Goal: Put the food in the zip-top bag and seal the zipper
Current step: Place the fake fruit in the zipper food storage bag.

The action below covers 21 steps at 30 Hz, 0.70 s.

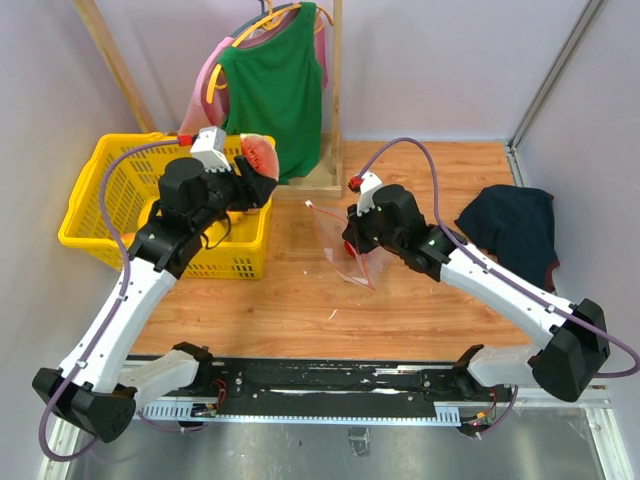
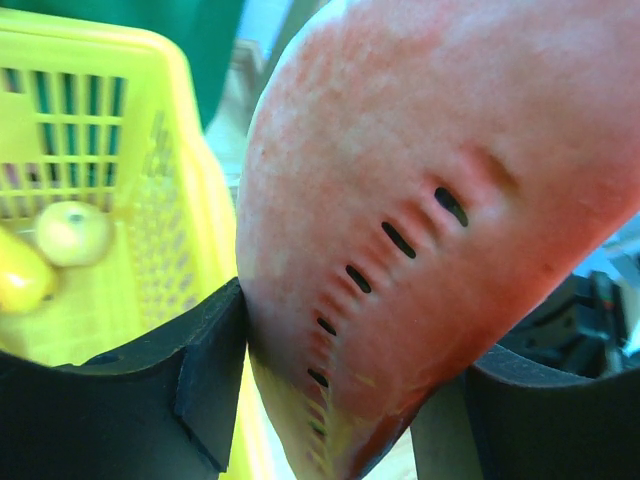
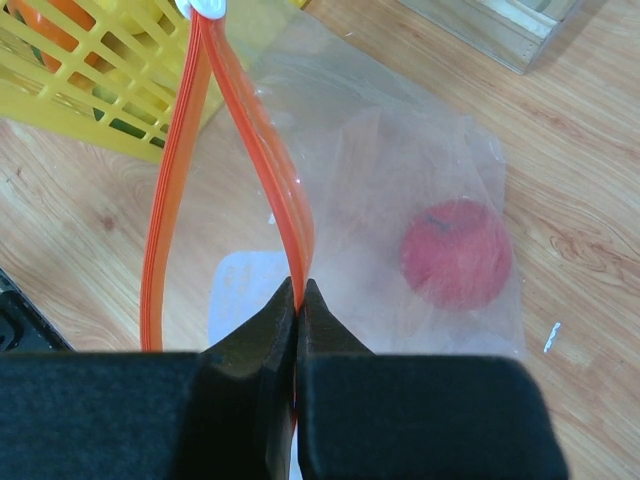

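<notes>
Bag holds one apple; left tool, one slice.

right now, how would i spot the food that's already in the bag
Start at the yellow basket on the left, then look right to the clear zip-top bag pinched by the right hand. Inside lies a round red fruit, the only food under plastic.

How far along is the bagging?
Done: one red fruit sits inside the bag. In hand: left gripper holds a watermelon slice by the basket; right gripper pinches the zipper, mouth open. Left: slice, yellow pieces in the basket, sealing.
</notes>
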Motion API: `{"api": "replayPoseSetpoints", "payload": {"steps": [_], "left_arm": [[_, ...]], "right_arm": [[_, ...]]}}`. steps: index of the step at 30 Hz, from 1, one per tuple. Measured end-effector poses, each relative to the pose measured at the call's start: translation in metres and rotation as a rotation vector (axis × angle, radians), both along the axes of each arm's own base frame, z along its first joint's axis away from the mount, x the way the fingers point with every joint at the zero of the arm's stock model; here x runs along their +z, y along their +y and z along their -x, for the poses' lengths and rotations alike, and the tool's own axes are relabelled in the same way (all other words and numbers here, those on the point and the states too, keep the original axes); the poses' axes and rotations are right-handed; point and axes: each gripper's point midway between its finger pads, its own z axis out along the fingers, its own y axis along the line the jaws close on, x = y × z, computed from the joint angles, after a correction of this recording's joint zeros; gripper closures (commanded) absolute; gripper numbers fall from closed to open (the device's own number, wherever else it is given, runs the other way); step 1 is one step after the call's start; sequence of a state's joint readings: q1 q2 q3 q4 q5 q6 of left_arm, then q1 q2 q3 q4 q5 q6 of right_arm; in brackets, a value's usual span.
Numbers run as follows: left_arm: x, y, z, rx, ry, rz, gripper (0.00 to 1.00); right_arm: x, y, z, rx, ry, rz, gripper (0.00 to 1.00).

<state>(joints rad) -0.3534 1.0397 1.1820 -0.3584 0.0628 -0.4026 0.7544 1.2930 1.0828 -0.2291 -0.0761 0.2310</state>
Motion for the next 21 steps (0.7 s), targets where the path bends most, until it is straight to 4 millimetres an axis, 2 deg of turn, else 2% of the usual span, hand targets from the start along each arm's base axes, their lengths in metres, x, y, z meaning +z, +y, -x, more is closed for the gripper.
{"api": "replayPoseSetpoints", "payload": {"steps": [7,12,17,21], "left_arm": [[0.003,-0.052,0.017,-0.101,0.003,0.079,0.8],[-0.006,-0.083,0.024,-0.13,0.018,0.125,0.81],[-0.022,-0.105,0.029,-0.112,0.044,0.175,0.82],[-0.026,-0.117,0.03,-0.084,0.045,0.225,0.82]], "right_arm": [[0.005,-0.011,-0.005,-0.076,-0.032,-0.019,0.99],[0.014,-0.021,-0.009,-0.15,-0.065,-0.045,0.99],[0.024,-0.029,-0.015,-0.231,-0.093,-0.076,0.99],[0.026,-0.03,-0.018,-0.273,-0.099,-0.097,0.99]]}}
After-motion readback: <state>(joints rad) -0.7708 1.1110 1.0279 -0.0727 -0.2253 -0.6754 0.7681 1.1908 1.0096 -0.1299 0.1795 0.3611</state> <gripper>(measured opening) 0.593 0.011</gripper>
